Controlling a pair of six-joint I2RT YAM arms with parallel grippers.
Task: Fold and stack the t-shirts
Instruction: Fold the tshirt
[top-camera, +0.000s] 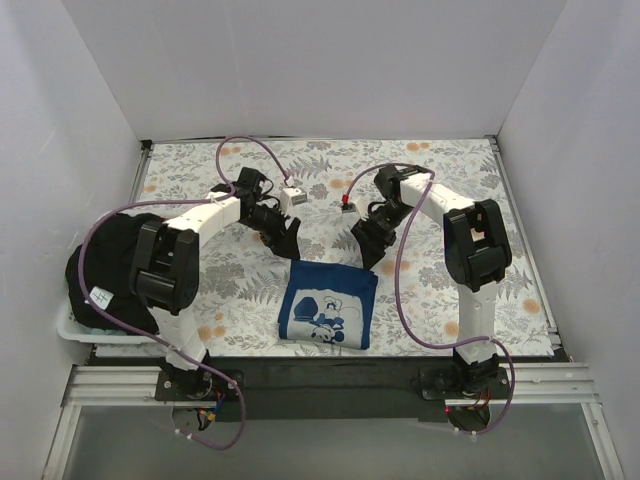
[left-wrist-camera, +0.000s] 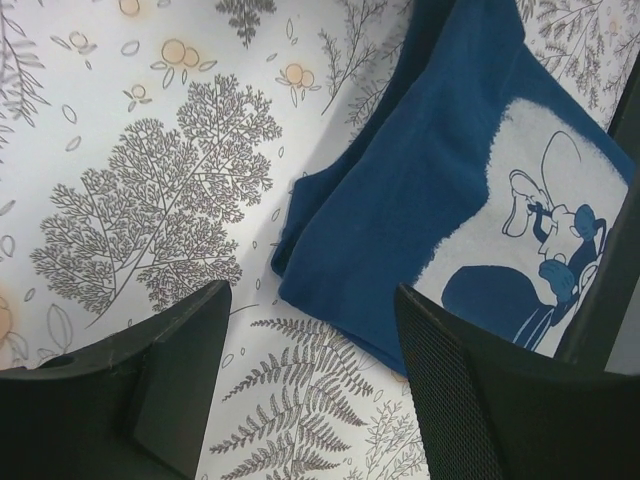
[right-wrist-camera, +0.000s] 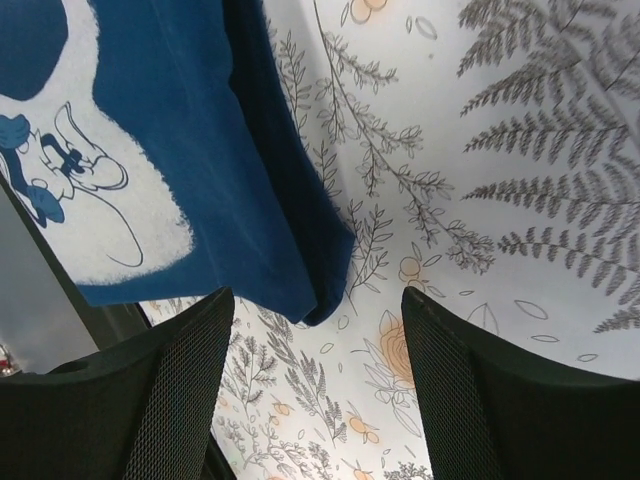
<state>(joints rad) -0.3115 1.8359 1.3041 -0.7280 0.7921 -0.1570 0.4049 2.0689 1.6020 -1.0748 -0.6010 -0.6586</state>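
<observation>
A blue t-shirt with white print (top-camera: 328, 305) lies folded on the floral cloth near the front middle. It also shows in the left wrist view (left-wrist-camera: 450, 190) and in the right wrist view (right-wrist-camera: 170, 160). My left gripper (top-camera: 281, 238) hovers open and empty just beyond its far left corner. My right gripper (top-camera: 367, 243) hovers open and empty just beyond its far right corner. A black t-shirt with a small white tag (top-camera: 105, 270) lies bunched in a tray at the left.
The white floral cloth (top-camera: 440, 180) covers the table. A white tray (top-camera: 70, 328) sits at the left edge under the black shirt. White walls stand on three sides. Purple cables loop from both arms.
</observation>
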